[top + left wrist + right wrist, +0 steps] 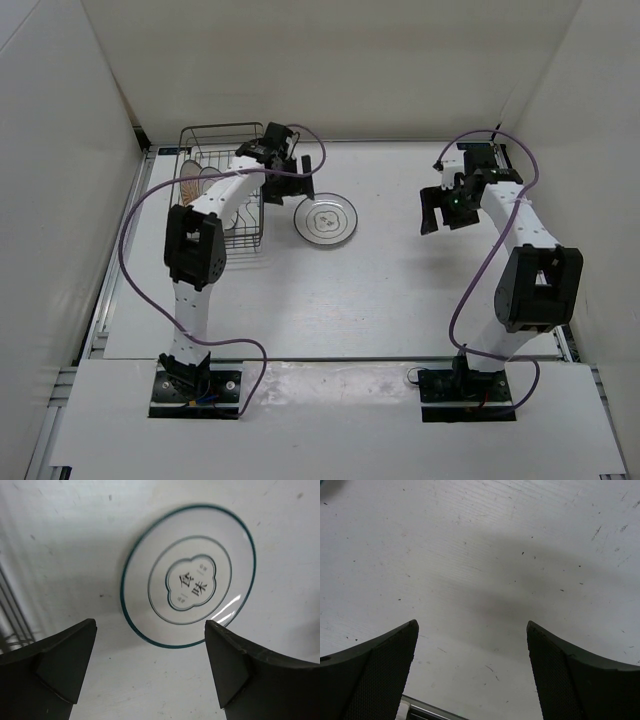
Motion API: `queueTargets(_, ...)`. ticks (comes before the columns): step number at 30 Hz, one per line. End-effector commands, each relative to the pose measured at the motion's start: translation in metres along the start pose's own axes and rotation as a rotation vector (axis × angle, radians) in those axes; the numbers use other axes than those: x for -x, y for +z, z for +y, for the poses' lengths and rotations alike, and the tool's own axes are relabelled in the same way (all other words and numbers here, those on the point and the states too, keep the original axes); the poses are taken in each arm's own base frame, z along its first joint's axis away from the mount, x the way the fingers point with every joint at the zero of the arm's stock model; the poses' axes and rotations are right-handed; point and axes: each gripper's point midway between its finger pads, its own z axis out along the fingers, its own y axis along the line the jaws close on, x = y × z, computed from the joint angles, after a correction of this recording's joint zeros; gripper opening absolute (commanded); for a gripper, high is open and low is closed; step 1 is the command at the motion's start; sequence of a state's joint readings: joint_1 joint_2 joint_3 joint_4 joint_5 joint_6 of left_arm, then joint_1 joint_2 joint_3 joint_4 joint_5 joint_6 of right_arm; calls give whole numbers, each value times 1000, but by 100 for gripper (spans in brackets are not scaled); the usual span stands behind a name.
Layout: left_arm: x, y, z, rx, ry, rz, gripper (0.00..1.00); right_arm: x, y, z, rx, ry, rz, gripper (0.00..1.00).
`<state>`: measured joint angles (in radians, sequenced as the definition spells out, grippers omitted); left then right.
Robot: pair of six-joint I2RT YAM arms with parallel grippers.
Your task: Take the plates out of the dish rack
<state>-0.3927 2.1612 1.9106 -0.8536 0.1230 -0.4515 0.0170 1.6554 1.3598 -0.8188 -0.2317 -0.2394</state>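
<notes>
A white plate with grey rings lies flat on the table just right of the dish rack; it is in the middle of the left wrist view. My left gripper is open and empty, above the plate's far left edge. In the rack stand an orange-brown centred plate and a white ringed plate, partly hidden by my left arm. My right gripper is open and empty over bare table at the right; its wrist view shows only table between the fingers.
White walls enclose the table on three sides. A metal rail shows at the bottom of the right wrist view. The rack's wire edge shows at the left of the left wrist view.
</notes>
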Motion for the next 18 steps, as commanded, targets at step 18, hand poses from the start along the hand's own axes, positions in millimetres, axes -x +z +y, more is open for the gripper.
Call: queueTargets(18,104,-238,102,242,61,-666,100,37,-25,30,272,54,-3,90)
